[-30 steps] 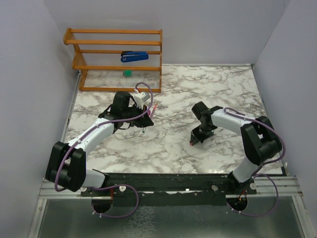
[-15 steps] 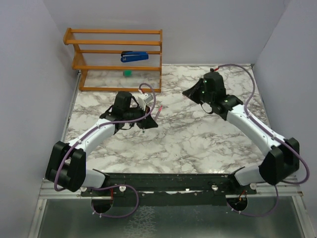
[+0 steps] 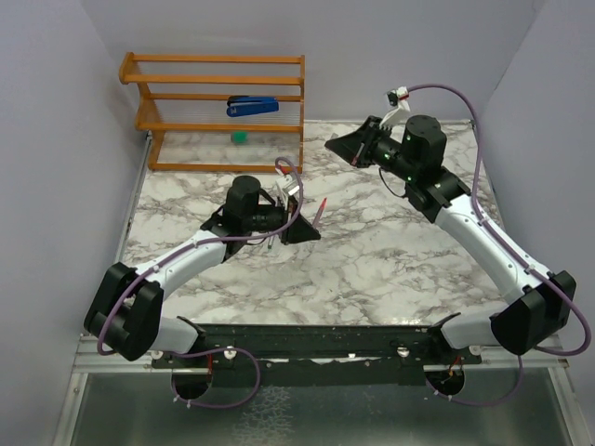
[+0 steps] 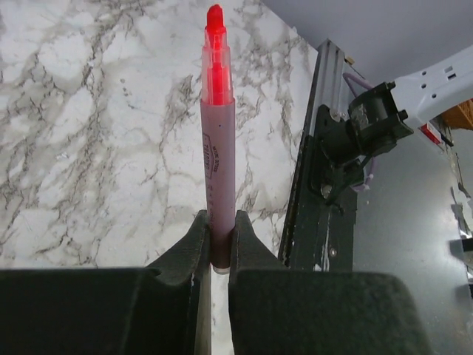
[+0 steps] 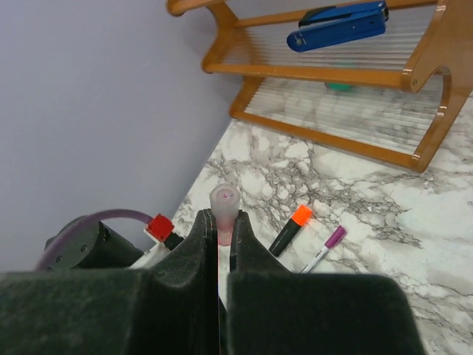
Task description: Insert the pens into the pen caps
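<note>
My left gripper (image 3: 308,229) (image 4: 216,224) is shut on the lower end of a pink pen (image 4: 218,133) (image 3: 321,210). The pen's bare red tip points away from the jaws, above the marble table. My right gripper (image 3: 333,146) (image 5: 223,220) is raised at the back and shut on a slim translucent pink pen cap (image 5: 225,198) whose open mouth faces away from the jaws. In the right wrist view a black marker with an orange cap (image 5: 290,228) and a grey pen with a purple cap (image 5: 324,248) lie side by side on the marble.
A wooden rack (image 3: 218,111) (image 5: 325,74) stands at the back left, with a blue stapler-like object (image 3: 252,105) (image 5: 343,23) on it and a small green object (image 3: 240,137) below. Grey walls close in the table (image 3: 390,251) on three sides.
The right arm has swung up from the mid-right of the table to the back, beside the rack. The left gripper has moved right with the pink pen.
</note>
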`<state>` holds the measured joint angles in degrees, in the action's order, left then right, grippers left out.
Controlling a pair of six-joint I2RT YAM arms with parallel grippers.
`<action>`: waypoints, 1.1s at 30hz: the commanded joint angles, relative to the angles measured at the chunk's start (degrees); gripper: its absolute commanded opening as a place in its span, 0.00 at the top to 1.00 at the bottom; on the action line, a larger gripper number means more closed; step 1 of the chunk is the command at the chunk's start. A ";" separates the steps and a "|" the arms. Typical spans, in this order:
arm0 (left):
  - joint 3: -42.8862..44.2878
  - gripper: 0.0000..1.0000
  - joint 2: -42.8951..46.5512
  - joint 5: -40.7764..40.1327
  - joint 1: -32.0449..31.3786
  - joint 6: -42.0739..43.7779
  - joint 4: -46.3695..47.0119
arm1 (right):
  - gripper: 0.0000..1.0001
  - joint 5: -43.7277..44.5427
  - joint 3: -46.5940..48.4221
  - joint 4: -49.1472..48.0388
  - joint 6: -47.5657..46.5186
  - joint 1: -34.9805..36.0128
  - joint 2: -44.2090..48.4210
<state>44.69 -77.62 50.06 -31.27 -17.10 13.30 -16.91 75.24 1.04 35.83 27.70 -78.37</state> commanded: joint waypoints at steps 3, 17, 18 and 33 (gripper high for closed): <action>4.44 1.00 0.81 -4.22 -0.37 -4.70 7.93 | 1.00 -6.40 -1.30 2.75 -3.57 0.16 3.54; 7.72 1.00 -0.86 -7.30 -0.37 -6.53 9.99 | 1.00 -10.17 -3.39 4.41 -4.28 0.16 6.50; 7.96 1.00 -0.86 -7.34 -0.37 -6.58 9.99 | 1.00 -10.16 -3.69 4.41 -4.28 0.16 6.62; 8.52 1.00 -1.29 -6.74 -0.37 -6.97 9.99 | 1.00 -10.74 -6.08 3.39 -3.92 0.16 6.56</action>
<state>51.86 -78.30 43.88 -31.38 -23.59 21.96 -26.26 69.89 3.90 32.49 27.68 -72.95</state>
